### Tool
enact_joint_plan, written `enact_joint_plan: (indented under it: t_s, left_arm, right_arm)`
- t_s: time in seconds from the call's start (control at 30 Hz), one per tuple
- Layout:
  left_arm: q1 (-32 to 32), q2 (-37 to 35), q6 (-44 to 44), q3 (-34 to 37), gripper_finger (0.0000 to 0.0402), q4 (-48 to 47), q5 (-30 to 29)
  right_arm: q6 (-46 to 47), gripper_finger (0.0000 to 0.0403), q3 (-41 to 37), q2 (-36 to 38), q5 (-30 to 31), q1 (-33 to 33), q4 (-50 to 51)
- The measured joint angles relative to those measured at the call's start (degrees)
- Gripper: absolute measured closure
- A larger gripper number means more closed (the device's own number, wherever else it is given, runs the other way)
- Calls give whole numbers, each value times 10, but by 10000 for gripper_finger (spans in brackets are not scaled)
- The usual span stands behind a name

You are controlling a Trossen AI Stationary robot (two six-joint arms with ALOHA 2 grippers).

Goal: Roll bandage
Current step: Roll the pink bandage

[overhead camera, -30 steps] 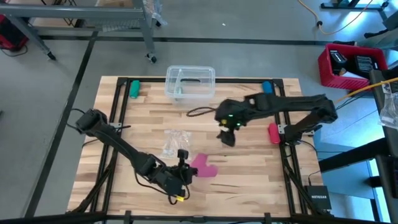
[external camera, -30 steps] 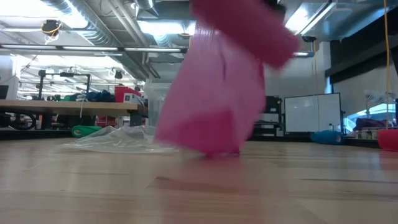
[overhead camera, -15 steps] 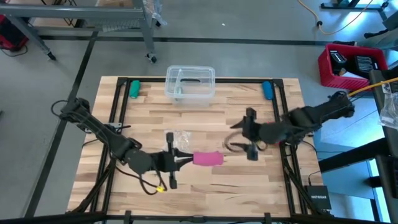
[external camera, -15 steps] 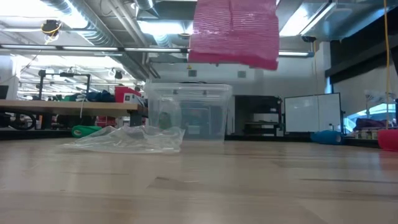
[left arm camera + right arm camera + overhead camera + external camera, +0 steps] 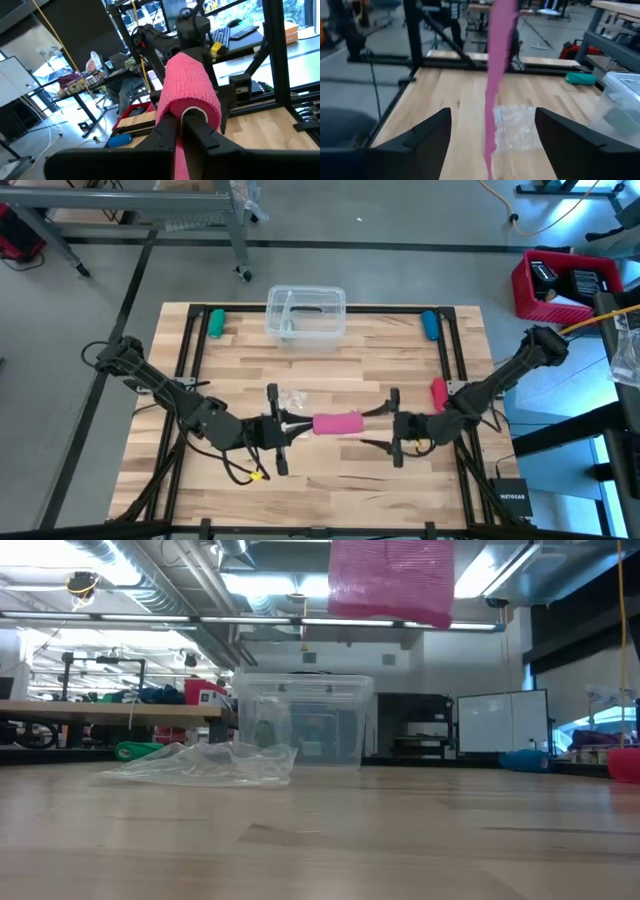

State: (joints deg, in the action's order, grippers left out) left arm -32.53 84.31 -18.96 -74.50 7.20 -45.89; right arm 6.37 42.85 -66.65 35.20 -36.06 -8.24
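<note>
The left gripper (image 5: 283, 429) has its two dark fingers (image 5: 167, 131) pinched tight on one end of the soft pink elastic bandage (image 5: 336, 424), holding it clear of the bench, roughly midway between the left and right edges and a little toward the near edge; in the left wrist view the fabric looks wound into a short fat roll with a paler core at the pinch, while a loose strip hangs edge-on in the right wrist view (image 5: 498, 70). The right gripper (image 5: 393, 430) faces it from the other end, jaws spread wide and holding nothing, the free end of the bandage just beside them but seemingly untouched. The main risk, as I judge it, is that the grip covers only a narrow margin of stretchy cloth, so any twist or pull could slip it out or let the turns spring loose. If the right jaws close off-centre they may catch only the dangling tail and drag the roll askew. A dropped bandage could land on the crumpled clear plastic wrapper (image 5: 284, 400) just behind it, toward the far edge, snagging there; the clear lidless plastic box (image 5: 306, 314) at the far edge looks safely apart.
</note>
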Motion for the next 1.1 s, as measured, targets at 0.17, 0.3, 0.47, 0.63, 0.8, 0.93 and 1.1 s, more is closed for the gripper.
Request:
enact_joint_plan:
  t_s: [0.17, 0.3, 0.47, 0.63, 0.8, 0.93, 1.1]
  left_arm:
    - [0, 0, -12, 0, 396, 3, 1]
    - [1, 0, -17, 0, 396, 19, 2]
    - [1, 0, -30, 0, 396, 31, 3]
    - [1, 0, -40, 0, 396, 48, 3]
    - [0, 0, -62, 0, 396, 79, 6]
    - [0, 0, -65, 0, 396, 84, 23]
    - [0, 0, -67, 0, 396, 85, 23]
  right_arm:
    - [-20, 113, -20, -14, 12, 5, -89]
    - [-40, 114, -30, -39, 15, 6, -159]
    - [-74, 114, -29, -82, 25, 9, -234]
    - [-83, 114, -23, -107, 59, 30, -236]
    - [-77, 114, -23, -113, 25, 44, -232]
    - [-53, 114, -23, -113, -9, 43, -239]
    - [-52, 114, -22, -113, -41, 43, -249]
